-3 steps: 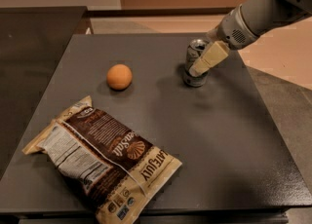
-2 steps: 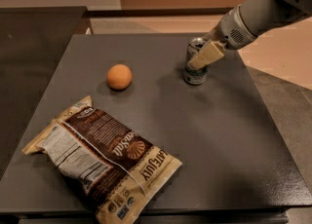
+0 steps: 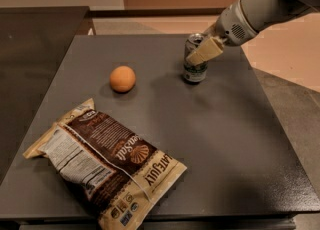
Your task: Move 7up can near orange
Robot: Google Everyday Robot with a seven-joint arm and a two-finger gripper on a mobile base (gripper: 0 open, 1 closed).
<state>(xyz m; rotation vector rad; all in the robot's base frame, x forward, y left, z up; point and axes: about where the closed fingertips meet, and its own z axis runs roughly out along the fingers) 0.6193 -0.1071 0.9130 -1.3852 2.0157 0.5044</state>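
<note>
The 7up can (image 3: 194, 73) stands upright on the far right part of the dark grey table (image 3: 225, 139), well to the right of the orange (image 3: 122, 79); bare tabletop lies between the two. The gripper (image 3: 199, 53) comes in from the upper right on a pale grey arm (image 3: 255, 11) and is clamped on the can; one cream finger (image 3: 205, 51) slants across the can's near face just below the rim, and the other is hidden behind the can. The can's green-marked lower band shows beneath the finger, and its pull-tab top shows just above it; whether the base touches the table or sits just off it, I cannot tell. A large brown-and-cream snack bag (image 3: 107, 161) lies flat at the near left, its near corner at the table's front edge, well apart from the can.

Against the frame a second ago, the can and the gripper together sit a little further left and slightly higher in view, so somewhat closer to the orange; the orange and the snack bag lie where they did.
</note>
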